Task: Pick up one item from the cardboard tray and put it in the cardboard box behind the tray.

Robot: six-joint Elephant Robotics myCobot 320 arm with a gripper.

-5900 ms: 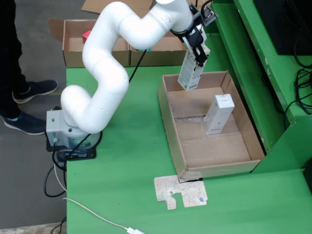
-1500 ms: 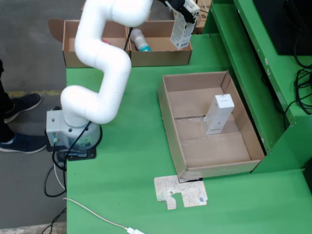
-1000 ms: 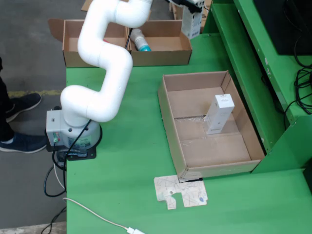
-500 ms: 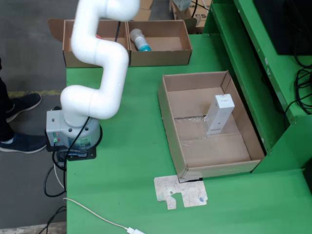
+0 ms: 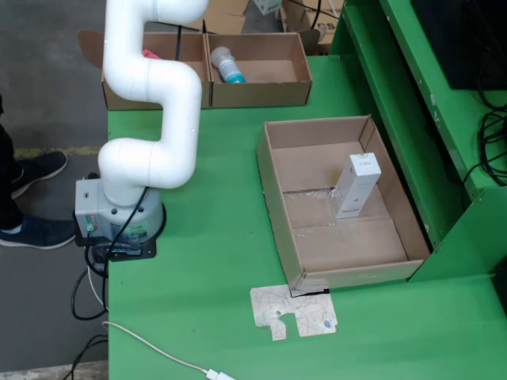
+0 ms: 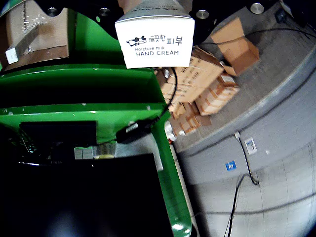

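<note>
A white carton marked "HAND CREAM" (image 6: pixel 154 43) fills the top of the wrist view, held in my gripper (image 6: pixel 154 11), whose black body frames it. In the fixed view only the carton's lower end (image 5: pixel 266 5) shows at the top edge, beyond the rear boxes. The cardboard tray (image 5: pixel 274 198) lies on the green table with one white carton (image 5: pixel 356 185) standing upright in it. Behind it stand two open cardboard boxes: the right one (image 5: pixel 261 93) holds a bottle (image 5: pixel 226 65), the left one (image 5: pixel 119 95) a red item (image 5: pixel 150 54).
The white arm (image 5: pixel 150 87) rises from its base (image 5: pixel 111 218) at the table's left edge. A paper cut-out (image 5: pixel 293 313) and a white cable (image 5: pixel 158 352) lie near the front. A raised green shelf (image 5: pixel 412 95) runs along the right. A person's shoes (image 5: pixel 32 170) are on the floor.
The arm has swung up and back, carrying the hand cream carton from over the right rear box leftward to the top edge of the fixed view. The tray's carton has not moved.
</note>
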